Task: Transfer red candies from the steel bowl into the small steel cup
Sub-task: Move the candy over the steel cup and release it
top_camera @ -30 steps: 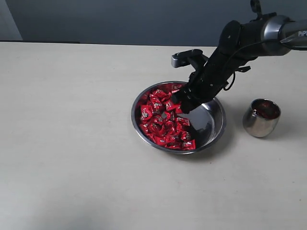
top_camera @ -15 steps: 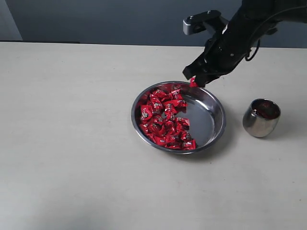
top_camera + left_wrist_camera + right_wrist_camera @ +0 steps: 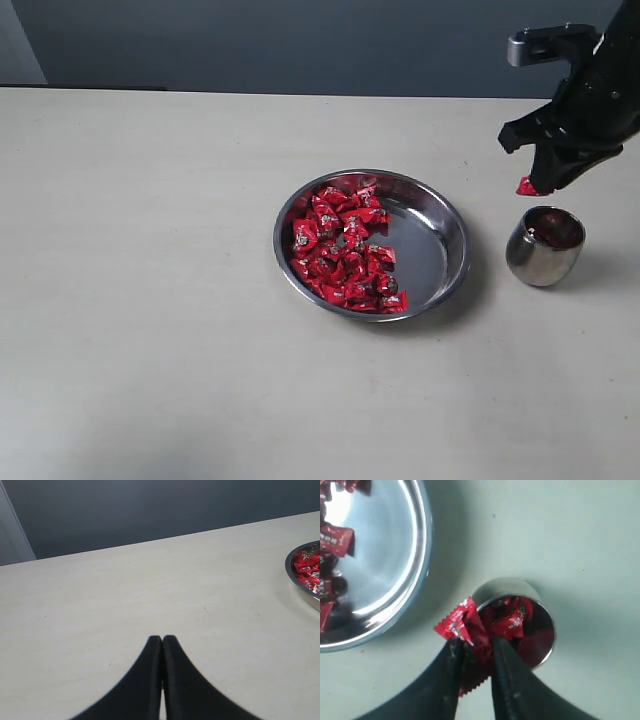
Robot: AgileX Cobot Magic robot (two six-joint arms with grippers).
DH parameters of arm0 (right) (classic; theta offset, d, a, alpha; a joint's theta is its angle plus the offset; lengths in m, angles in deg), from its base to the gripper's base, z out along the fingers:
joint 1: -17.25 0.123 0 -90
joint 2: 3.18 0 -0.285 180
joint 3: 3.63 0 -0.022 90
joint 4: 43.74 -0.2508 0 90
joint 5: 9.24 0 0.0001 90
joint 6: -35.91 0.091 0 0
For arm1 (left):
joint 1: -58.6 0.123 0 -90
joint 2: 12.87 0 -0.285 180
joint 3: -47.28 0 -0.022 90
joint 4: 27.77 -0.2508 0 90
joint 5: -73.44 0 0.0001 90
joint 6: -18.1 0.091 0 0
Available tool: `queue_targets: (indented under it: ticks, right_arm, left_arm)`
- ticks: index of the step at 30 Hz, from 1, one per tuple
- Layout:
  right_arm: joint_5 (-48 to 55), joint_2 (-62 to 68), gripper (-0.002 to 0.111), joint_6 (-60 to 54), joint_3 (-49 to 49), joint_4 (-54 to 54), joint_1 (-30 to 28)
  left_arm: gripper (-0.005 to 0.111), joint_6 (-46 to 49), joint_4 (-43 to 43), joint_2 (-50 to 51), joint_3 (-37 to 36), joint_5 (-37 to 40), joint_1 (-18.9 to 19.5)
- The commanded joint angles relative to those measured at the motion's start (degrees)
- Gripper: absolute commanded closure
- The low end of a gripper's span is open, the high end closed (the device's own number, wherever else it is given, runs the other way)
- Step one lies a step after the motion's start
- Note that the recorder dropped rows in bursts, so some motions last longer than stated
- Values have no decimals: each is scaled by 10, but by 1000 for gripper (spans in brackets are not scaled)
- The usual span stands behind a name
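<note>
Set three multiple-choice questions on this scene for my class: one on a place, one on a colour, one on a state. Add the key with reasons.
1. In the exterior view, where does the cup stand relative to the bowl?
A) to its left
B) to its right
C) inside it

2. What colour are the candies in the bowl?
A) red
B) green
C) blue

3. What state is the right gripper in?
A) wide open and empty
B) shut on a candy
C) resting in the bowl

Key:
1 B: the cup stands apart on the bowl's right.
2 A: every wrapper is shiny red.
3 B: the right wrist view shows one wrapper pinched between the gripper's tips, by the cup.
</note>
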Motion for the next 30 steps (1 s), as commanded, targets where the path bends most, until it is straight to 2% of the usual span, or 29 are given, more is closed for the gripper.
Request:
queue_targets:
  ticks: [1, 16, 22, 24, 27, 30]
  right_arm:
    - [12, -6, 106, -1, 2, 18, -5]
    - [17, 20, 106, 17, -4, 75, -6]
    - [-12, 35, 105, 36, -4, 86, -6]
    - [-12, 35, 100, 42, -4, 107, -7]
    - [-10, 35, 83, 42, -4, 107, -15]
    - [-10, 35, 83, 42, -4, 103, -15]
  left_arm:
    - [106, -3, -1, -2, 1, -3, -6]
    - [106, -3, -1, -2, 1, -3, -6]
    - [106, -3, -1, -2, 1, -3, -6]
    - [106, -3, -1, -2, 1, -3, -6]
    - [106, -3, -1, -2, 1, -3, -6]
    - [106, -3, -1, -2, 1, -3, -6]
